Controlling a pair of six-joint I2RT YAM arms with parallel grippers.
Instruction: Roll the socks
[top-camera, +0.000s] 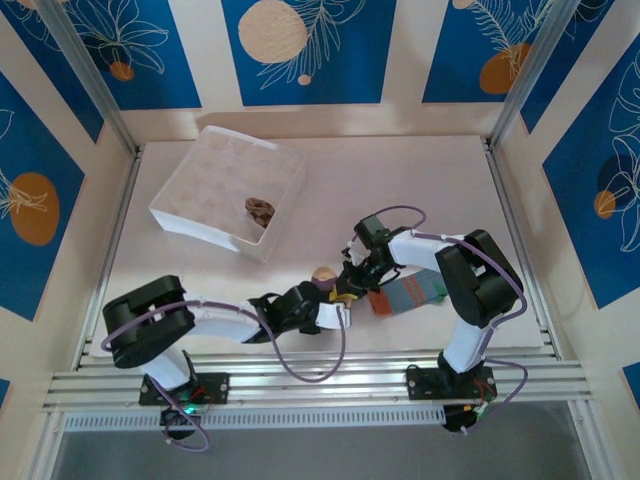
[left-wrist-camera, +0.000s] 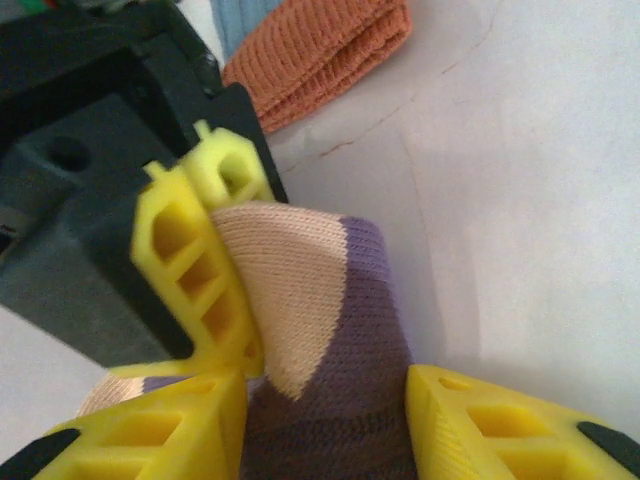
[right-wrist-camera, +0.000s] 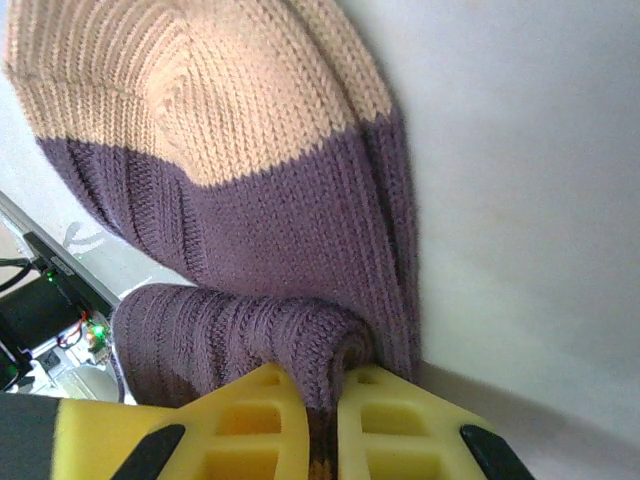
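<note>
The purple sock (top-camera: 322, 275) with a tan toe lies at mid table, partly rolled. My right gripper (right-wrist-camera: 322, 400) is shut on a fold of the purple sock (right-wrist-camera: 260, 210) at the end of the roll. My left gripper (left-wrist-camera: 325, 400) stands open, its fingers either side of the purple sock (left-wrist-camera: 340, 330) and touching it. The right gripper's yellow fingers (left-wrist-camera: 190, 270) press on the tan toe from the left. The blue-grey striped sock (top-camera: 410, 294) lies flat just right of both grippers, its orange cuff (left-wrist-camera: 320, 50) towards them. The brown sock (top-camera: 259, 209) sits in the white box.
The white gridded fabric box (top-camera: 190, 195) stands at the back left of the table. Both arms meet near the table's front centre, the right arm (top-camera: 470, 280) bent over the striped sock. Metal rails (top-camera: 320, 380) run along the near edge.
</note>
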